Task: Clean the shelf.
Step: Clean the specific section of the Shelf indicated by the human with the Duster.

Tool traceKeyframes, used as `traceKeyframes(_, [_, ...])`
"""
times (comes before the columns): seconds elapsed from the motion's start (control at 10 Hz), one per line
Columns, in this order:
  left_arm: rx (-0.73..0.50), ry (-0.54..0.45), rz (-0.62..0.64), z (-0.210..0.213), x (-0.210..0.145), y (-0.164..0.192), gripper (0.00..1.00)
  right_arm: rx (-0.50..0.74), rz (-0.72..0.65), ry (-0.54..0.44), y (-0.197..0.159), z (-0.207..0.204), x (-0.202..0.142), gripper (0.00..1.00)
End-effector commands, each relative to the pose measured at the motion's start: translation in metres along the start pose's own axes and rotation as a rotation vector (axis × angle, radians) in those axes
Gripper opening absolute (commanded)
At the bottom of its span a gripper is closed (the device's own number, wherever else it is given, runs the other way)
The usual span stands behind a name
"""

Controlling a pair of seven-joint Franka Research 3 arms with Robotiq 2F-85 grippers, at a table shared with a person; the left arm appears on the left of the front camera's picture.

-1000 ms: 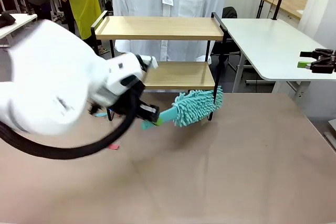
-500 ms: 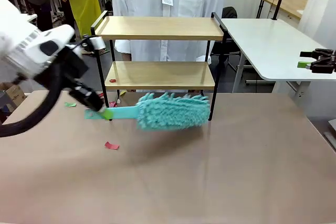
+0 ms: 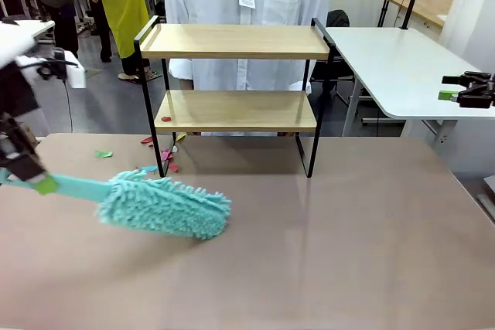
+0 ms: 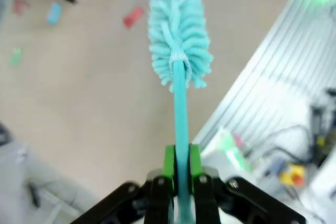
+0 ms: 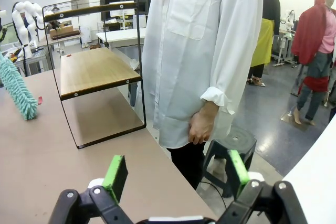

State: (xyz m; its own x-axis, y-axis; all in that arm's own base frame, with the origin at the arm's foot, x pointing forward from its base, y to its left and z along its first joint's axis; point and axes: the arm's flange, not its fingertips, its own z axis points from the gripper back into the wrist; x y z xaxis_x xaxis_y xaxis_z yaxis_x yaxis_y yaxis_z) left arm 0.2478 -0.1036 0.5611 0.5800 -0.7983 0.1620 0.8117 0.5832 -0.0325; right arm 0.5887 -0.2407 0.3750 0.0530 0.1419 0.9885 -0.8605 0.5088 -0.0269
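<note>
Left gripper [image 4: 180, 167] clamped on duster [image 3: 166, 208] handle; head points 3 o'clock, shelf [image 3: 236, 110] lies 2 o'clock; right gripper [image 5: 176, 174] wide, empty.

Left jaws clamp the teal duster [image 3: 166, 208] near the shelf [image 3: 232, 110].

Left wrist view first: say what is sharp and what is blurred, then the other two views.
Left wrist view: green pads fairly crisp, duster head and table scraps soft. Front view: shelf sharp, left arm smeared. Right wrist view: sharp, shelf frame leans and bows.
</note>
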Motion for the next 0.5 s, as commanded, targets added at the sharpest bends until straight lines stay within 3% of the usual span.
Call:
traceKeyframes(0.0, [0.043, 0.03, -0.119, 0.038, 0.013, -0.002, 0.13, -0.003, 0.007, 0.002, 0.0, -0.002, 0.004, 1.0])
traceKeyframes(0.2, [0.022, 0.034, -0.124, 0.059, 0.019, -0.004, 0.13, -0.003, 0.007, 0.002, 0.0, -0.002, 0.004, 1.0])
traceKeyframes(0.4, [0.039, 0.037, -0.085, 0.039, 0.006, -0.011, 0.13, -0.003, 0.007, 0.002, 0.0, -0.002, 0.004, 1.0])
